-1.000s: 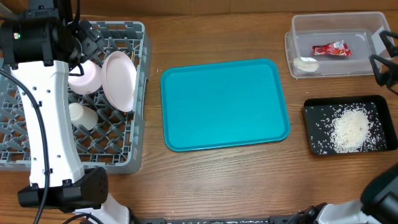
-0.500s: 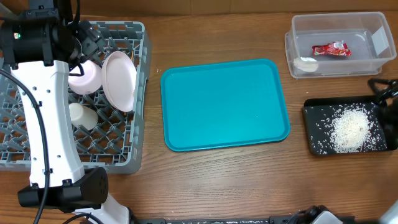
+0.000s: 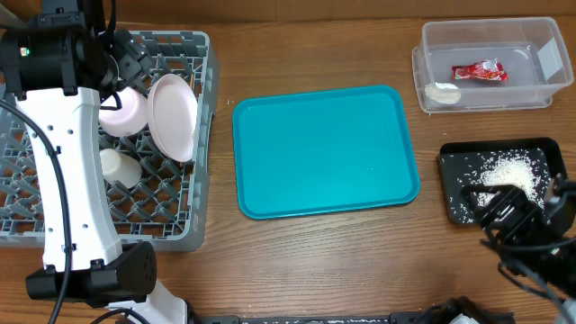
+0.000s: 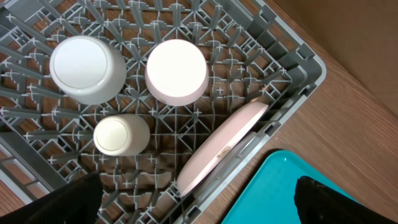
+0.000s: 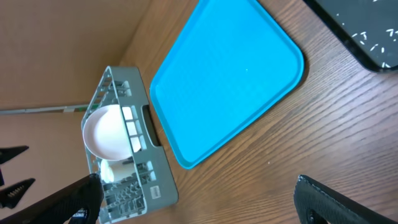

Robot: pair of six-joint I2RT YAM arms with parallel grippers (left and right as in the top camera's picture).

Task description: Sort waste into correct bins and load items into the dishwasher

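The grey dishwasher rack [image 3: 202, 135] stands at the left and holds a pale plate [image 3: 173, 115] on edge, an upturned bowl [image 4: 177, 71], a larger white cup [image 4: 88, 68] and a small cup [image 4: 121, 135]. My left gripper [image 4: 199, 208] hangs open above the rack's corner with nothing between its fingers. At the far right, a clear tub [image 3: 418, 63] contains the red wrapper [image 3: 479, 71] and the white tissue [image 3: 443, 92]. White rice [image 3: 513, 171] lies in the black tray [image 3: 450, 157]. My right gripper [image 3: 493, 209] is open and empty over that tray's near edge.
A flat teal tray [image 3: 324, 148] lies in the middle of the wooden table, also seen as the teal tray [image 5: 230, 74] in the right wrist view. The left arm's white body [image 3: 72, 180] reaches over the rack's left half.
My right arm has swept from beside the clear tub at the far right down toward the table's near edge, over the black tray. The left arm and all objects stayed put.
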